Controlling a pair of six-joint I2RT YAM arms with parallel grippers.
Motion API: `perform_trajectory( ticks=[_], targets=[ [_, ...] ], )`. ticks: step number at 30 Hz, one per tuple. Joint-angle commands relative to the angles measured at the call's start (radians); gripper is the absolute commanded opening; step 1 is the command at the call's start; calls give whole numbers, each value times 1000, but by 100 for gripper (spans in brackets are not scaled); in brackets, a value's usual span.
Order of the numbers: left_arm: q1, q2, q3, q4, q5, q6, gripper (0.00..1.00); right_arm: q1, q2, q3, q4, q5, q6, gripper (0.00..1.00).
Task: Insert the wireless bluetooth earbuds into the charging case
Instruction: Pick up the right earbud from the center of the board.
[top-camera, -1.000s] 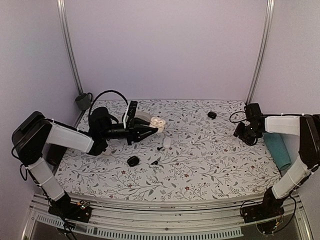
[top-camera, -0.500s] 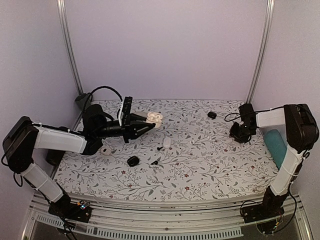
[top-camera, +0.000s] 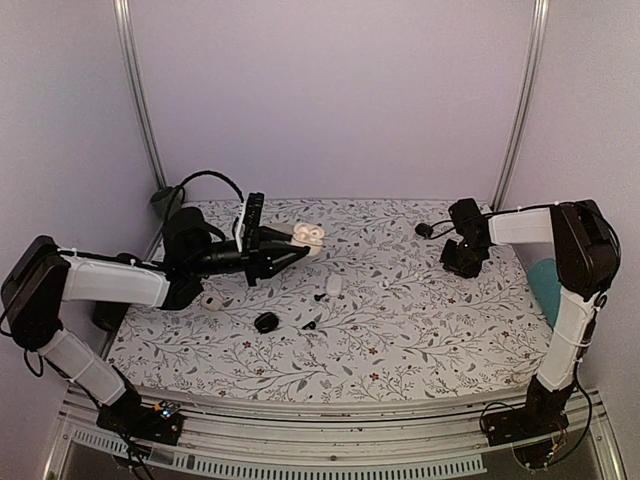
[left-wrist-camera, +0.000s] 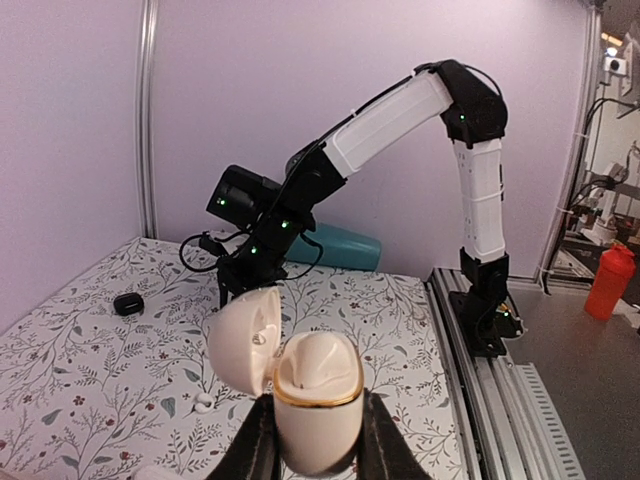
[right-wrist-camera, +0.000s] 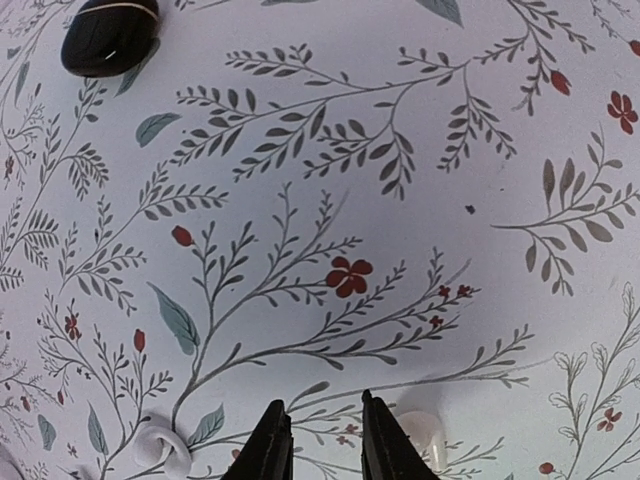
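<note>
Top external view: at the left, the left gripper (top-camera: 296, 244) is clamped on the case (top-camera: 310, 237) and holds it off the table (top-camera: 450, 330) with the lid swung open. The left wrist view shows its fingers pinching the case body from both sides, but I cannot tell whether a bud already sits inside. Toward the middle, one white oval piece lies loose on the table, near the case but not touching it, and well apart from the right arm. At the right, the right gripper (top-camera: 460, 262) hangs low over the table, its fingers drawn close with only a narrow slot between them and nothing in it. Its wrist view shows a ring-like piece (right-wrist-camera: 163, 447) left of the fingertips and a glossy piece (right-wrist-camera: 420, 432) just beside the right finger. Either may be a bud, but the frame edge cuts both. The step in hand looks like the pickup: the case is presented and no bud is grasped yet. Next, the right gripper should part its fingers a little, centre over a bud, pinch it lightly because it is tiny and slick, then carry it to the open case and line it up with its seat.
</note>
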Motion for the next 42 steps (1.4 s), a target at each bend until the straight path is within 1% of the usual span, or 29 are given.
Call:
perform_trajectory(
  ticks=[1, 5, 7, 11, 16, 22, 28, 38, 42],
  targets=[
    [-12, -24, 2, -17, -4, 23, 0, 30, 12, 29, -38, 60, -64, 27],
    [-12, -29, 3, -26, -3, 27, 0, 30, -22, 13, -29, 106, -157, 32],
    [-12, -31, 5, -36, -5, 32, 0, 29, -56, -30, -3, 122, -206, 35],
    [-12, -33, 8, -50, -7, 38, 0, 29, -113, -67, 22, 123, -284, 37],
    [-12, -34, 18, -62, -4, 42, 0, 27, -91, -70, 25, 86, -355, 37],
    [-12, -46, 26, -92, -3, 56, 0, -10, -55, -50, 15, 42, -408, 37],
    [-12, -50, 26, -105, -7, 63, 0, -13, -19, -23, -1, -2, -453, 36],
    [-12, -53, 31, -118, -12, 65, 0, -15, 10, -30, -21, 22, -467, 35],
    [-12, -54, 31, -120, -16, 65, 0, -18, 17, -33, -22, 15, -471, 32]
  ],
)
